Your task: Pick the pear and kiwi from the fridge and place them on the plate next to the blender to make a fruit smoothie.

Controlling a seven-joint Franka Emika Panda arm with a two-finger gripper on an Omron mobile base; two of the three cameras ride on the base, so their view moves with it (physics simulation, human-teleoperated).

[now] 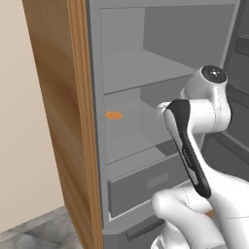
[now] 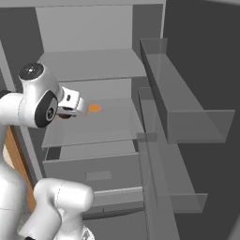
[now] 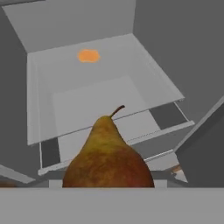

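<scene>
The pear [image 3: 108, 159], yellow-green with a reddish-brown blush and a short stem, sits close up at the bottom of the hand view. My gripper [image 2: 70, 108] is shut on it in front of the open fridge [image 1: 146, 73], level with the middle shelf. In the right base view the pear [image 2: 63, 115] shows as a small dark patch under the hand. The fruit hides my fingertips. The kiwi, the plate and the blender are out of view.
A flat orange food item [image 3: 89, 55] lies at the back of the middle shelf [image 2: 93, 126]. Below it is a wide grey drawer [image 1: 146, 182] with a recessed handle. The open fridge door with its shelves [image 2: 187, 117] stands to the right. A wooden panel [image 1: 63, 121] flanks the fridge's left side.
</scene>
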